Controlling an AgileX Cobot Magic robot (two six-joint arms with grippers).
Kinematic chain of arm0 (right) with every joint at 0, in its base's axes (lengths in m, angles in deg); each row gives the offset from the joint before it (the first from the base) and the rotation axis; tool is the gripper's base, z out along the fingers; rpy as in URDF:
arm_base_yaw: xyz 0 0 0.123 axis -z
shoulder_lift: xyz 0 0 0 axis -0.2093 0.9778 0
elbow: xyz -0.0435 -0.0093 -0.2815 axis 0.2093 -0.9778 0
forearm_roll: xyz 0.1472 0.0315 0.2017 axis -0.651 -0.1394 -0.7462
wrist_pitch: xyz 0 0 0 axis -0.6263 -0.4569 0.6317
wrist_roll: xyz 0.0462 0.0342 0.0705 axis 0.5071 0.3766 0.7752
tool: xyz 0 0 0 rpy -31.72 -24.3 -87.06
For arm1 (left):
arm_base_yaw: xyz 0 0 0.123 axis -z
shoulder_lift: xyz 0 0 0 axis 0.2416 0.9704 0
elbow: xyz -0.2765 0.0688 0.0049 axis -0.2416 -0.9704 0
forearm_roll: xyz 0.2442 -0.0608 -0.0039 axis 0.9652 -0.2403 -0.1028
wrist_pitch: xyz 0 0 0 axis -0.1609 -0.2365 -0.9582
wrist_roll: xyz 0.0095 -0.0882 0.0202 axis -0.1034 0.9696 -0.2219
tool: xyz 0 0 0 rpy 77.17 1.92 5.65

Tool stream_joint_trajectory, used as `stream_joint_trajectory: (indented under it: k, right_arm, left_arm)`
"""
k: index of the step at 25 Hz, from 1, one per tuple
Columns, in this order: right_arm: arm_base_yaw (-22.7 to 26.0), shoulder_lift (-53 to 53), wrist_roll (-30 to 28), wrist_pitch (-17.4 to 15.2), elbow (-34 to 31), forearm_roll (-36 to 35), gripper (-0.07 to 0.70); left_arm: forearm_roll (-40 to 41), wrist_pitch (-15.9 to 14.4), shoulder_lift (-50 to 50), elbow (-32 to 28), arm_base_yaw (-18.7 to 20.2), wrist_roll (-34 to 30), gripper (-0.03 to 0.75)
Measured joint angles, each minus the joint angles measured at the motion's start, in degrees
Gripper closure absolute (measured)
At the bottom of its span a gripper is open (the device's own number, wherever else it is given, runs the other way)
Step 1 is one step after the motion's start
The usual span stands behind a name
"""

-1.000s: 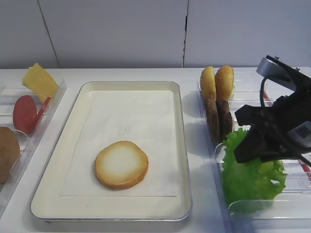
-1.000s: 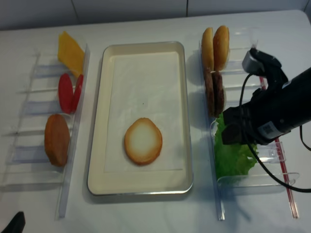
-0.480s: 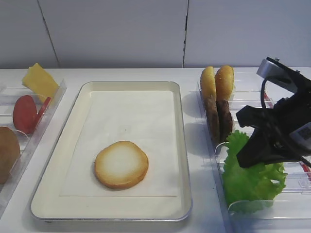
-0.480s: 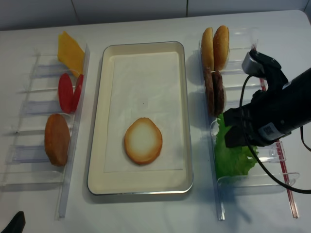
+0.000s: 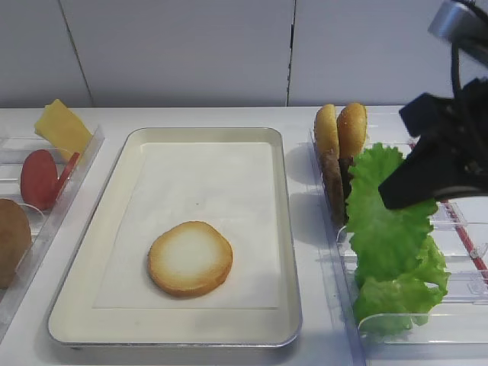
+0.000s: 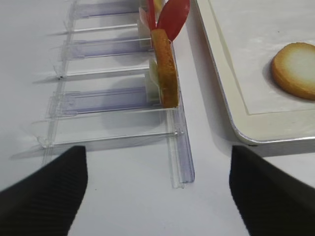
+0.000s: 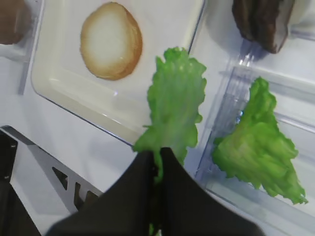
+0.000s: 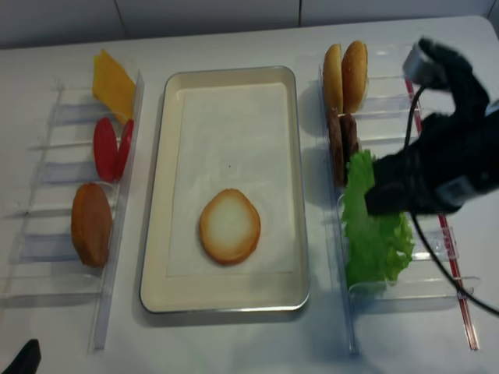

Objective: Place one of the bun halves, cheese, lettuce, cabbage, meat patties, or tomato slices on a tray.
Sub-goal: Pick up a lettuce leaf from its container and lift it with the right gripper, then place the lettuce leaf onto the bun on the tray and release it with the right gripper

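My right gripper is shut on the stem end of a frilly green lettuce leaf, which hangs above the right rack's near end, just right of the tray. The cream tray holds one bun half face up on its paper liner. My left gripper stands open and empty over bare table in front of the left rack. I cannot single out a cabbage.
A heap of green leaves stays in the right clear rack, behind it meat patties and bun halves. The left rack holds cheese, tomato slices and a bun half.
The right gripper has shut on the lettuce leaf and risen, pulling it up out of the rack. The left arm has not moved.
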Motion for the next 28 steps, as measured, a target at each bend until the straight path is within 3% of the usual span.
stream_joint_trajectory:
  k: [4,11,16,23,28]
  right_arm:
    - [-0.09,-0.12,1.21,-2.65,5.45,0.53,0.575]
    - [-0.89,-0.12,1.9,-2.54,8.55,-1.39,0.575]
    - [-8.72,2.65,3.98,1.59,8.69,-1.39,0.575]
    - [-19.91,10.69,5.97,12.25,8.87,-2.89,0.576]
    - [-26.26,17.58,6.09,15.38,13.2,-3.79,0.576]
  left_arm:
    - [0.0,0.0,0.0,0.0,0.0,0.0,0.171]
    - [-0.1,0.0,0.0,0.0,0.0,0.0,0.172]
    - [-0.1,0.0,0.0,0.0,0.0,0.0,0.175]
    - [-0.12,0.0,0.0,0.0,0.0,0.0,0.176]
    - [-0.22,0.0,0.0,0.0,0.0,0.0,0.179]
